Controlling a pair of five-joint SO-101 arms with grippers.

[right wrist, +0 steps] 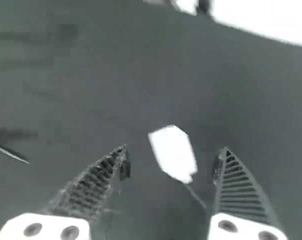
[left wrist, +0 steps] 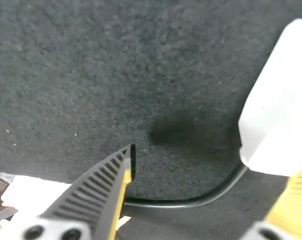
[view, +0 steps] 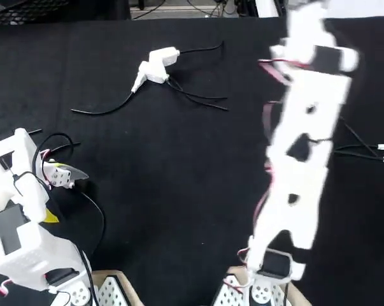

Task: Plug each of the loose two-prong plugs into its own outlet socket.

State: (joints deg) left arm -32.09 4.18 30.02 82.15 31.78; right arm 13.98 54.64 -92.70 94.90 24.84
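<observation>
Pre-grasp step: white plug bracketed by right gripper, spread wide; left gripper likewise apart. Next: lower, centre, pinch plug body.

No text, label, brand, number or sign can be read in any of the views
</observation>
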